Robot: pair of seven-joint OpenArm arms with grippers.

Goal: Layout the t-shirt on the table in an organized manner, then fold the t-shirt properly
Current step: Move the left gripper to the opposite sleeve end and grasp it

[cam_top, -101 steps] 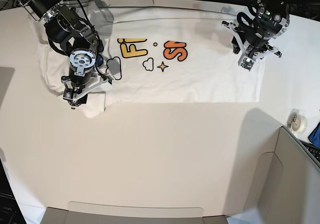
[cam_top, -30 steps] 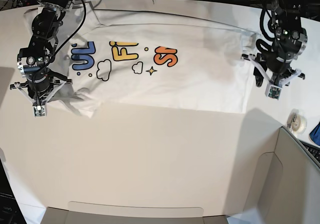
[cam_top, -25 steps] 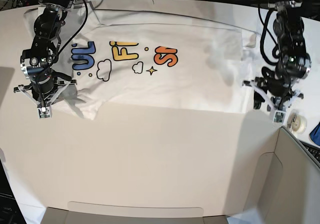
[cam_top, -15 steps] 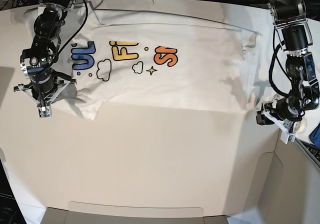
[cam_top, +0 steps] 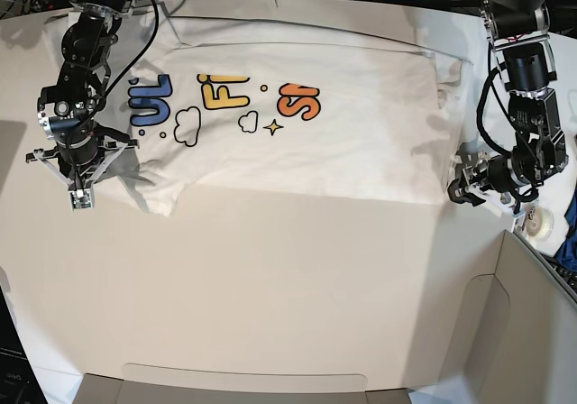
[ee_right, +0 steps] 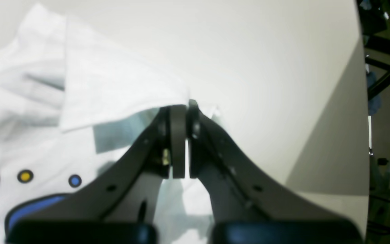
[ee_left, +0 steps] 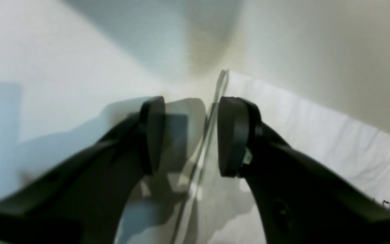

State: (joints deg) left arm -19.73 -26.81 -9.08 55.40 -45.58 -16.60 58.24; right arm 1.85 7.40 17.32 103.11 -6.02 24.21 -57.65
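Observation:
The white t-shirt [cam_top: 343, 142] lies print-up across the far part of the table [cam_top: 270, 287], far side folded over toward me, with a rumpled lower left corner. My right gripper [cam_top: 79, 186] stands at the shirt's left edge. In the right wrist view it [ee_right: 182, 108] is shut on a flap of the t-shirt [ee_right: 113, 88]. My left gripper [cam_top: 458, 188] hovers low by the shirt's lower right corner. Its jaws [ee_left: 190, 135] stand open with nothing between them, straddling the blurred edge of the t-shirt [ee_left: 300, 135].
A roll of tape [cam_top: 539, 224] lies near the table's right edge beside something blue [cam_top: 570, 242]. A grey-white box panel [cam_top: 532, 323] fills the near right corner. Dark cables run along the back edge.
My left gripper let go of the shirt's right edge, opened, swung down and right, then came back toward the lower right corner. The right gripper kept its hold after dragging the left side outward.

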